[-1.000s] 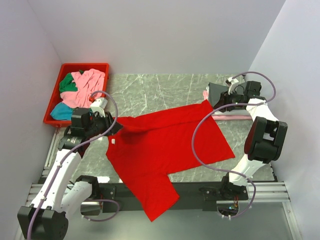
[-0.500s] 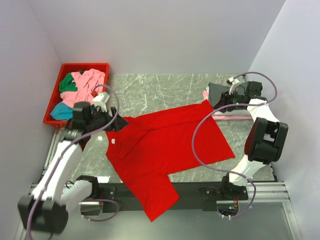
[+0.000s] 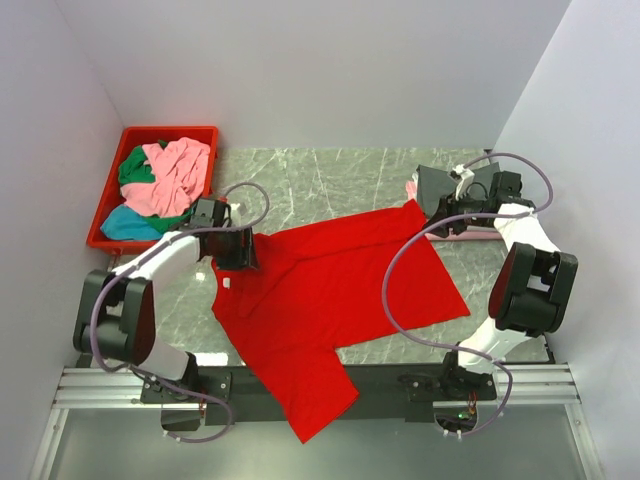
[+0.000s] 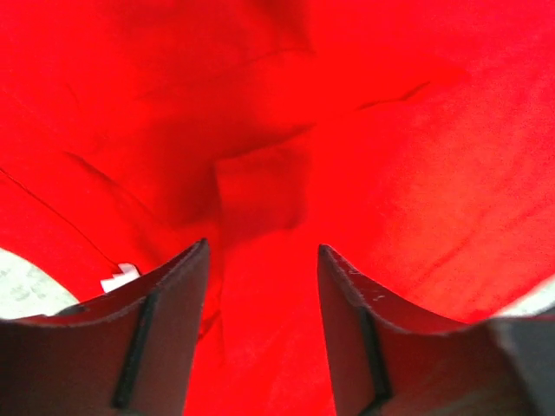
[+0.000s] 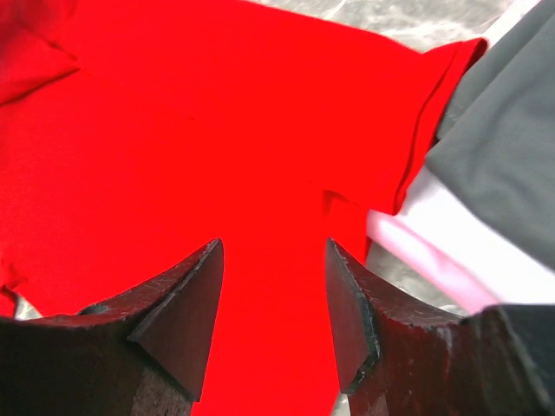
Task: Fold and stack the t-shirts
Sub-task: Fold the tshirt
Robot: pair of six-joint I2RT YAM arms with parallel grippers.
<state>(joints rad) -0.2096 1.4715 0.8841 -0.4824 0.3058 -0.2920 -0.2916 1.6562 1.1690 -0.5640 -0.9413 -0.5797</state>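
One red t-shirt (image 3: 330, 290) is lying spread on the desk (image 3: 300, 180). Three more are sitting heaped in one red bin (image 3: 105, 215) at the far left: a pink tee (image 3: 175, 175), a green tee (image 3: 135, 168) and a teal tee (image 3: 125, 225). At the right a grey tee (image 5: 512, 147) is lying over a white layer (image 5: 451, 234) and a pink layer (image 5: 421, 260). Two pincers are working: the left pincer (image 4: 262, 251), having swung rightward with its arm dropped low since a second ago, is standing part-open over the red shoulder holding nothing, while the right pincer (image 5: 273, 251) is staying part-open and empty over the red hem corner.
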